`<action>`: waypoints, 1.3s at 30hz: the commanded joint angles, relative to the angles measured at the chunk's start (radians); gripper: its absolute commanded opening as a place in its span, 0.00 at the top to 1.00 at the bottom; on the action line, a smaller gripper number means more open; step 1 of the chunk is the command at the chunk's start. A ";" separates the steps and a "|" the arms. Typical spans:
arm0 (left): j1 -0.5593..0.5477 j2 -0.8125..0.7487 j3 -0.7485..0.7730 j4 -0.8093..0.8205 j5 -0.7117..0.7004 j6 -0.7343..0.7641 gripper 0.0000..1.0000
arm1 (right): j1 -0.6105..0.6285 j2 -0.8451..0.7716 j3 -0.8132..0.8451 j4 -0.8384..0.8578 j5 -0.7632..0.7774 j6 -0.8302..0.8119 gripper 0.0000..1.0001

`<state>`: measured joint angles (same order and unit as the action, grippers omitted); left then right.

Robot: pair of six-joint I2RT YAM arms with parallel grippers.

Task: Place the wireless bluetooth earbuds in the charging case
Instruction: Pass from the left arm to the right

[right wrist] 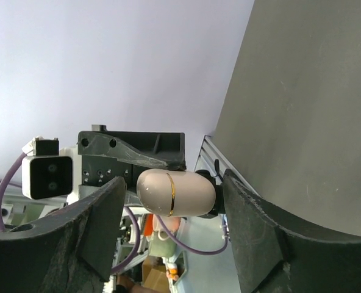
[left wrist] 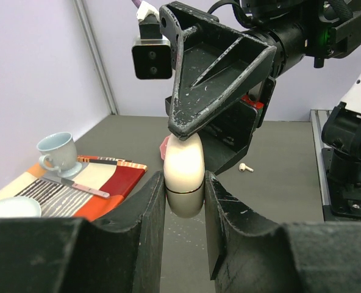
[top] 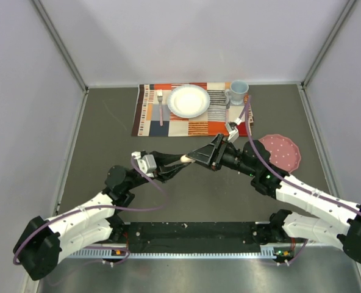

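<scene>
Likely light and slick, the case is clamped low in the left jaws; the right jaws gape around its top.

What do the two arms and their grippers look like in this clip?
Both the left arm and right arm have white links between black joints, with purple cables looping alongside. The left gripper and right gripper are black, with scuffed, white-flecked fingers; the right has a triangular open frame. A green light shows on the right arm.
</scene>
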<state>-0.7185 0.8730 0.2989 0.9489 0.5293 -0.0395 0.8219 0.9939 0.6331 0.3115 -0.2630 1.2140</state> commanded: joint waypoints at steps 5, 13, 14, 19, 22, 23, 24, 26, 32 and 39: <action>-0.006 -0.005 0.020 0.056 -0.017 -0.005 1.00 | 0.000 -0.015 0.000 0.043 -0.019 -0.001 0.41; -0.010 -0.009 0.020 0.051 -0.029 -0.003 1.00 | 0.000 -0.018 0.000 0.050 -0.030 -0.004 0.53; -0.010 -0.009 0.020 0.048 -0.031 -0.003 1.00 | 0.000 -0.020 -0.001 0.052 -0.031 -0.004 0.54; -0.010 -0.011 0.022 0.047 -0.037 -0.010 1.00 | 0.000 -0.024 -0.006 0.066 -0.035 -0.005 0.74; -0.009 -0.005 0.023 0.053 -0.043 -0.017 0.93 | 0.000 -0.024 -0.012 0.084 -0.036 0.001 0.80; -0.010 0.000 0.022 0.060 -0.048 -0.023 0.90 | 0.000 -0.026 -0.013 0.090 -0.036 0.002 0.80; -0.010 0.001 0.017 0.070 -0.046 -0.025 0.75 | 0.000 -0.028 -0.015 0.100 -0.035 0.005 0.81; -0.010 0.009 0.009 0.103 -0.045 -0.028 0.70 | 0.000 -0.028 -0.019 0.113 -0.038 0.007 0.82; -0.010 0.043 -0.038 0.246 -0.066 -0.051 0.59 | 0.000 -0.032 -0.027 0.147 -0.042 0.024 0.85; -0.015 0.129 -0.089 0.487 -0.087 -0.083 0.57 | 0.000 -0.032 -0.035 0.181 -0.044 0.050 0.85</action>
<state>-0.7284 0.9611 0.2337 1.2125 0.4751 -0.0902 0.8215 0.9863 0.5991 0.4049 -0.2905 1.2434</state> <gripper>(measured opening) 0.429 0.475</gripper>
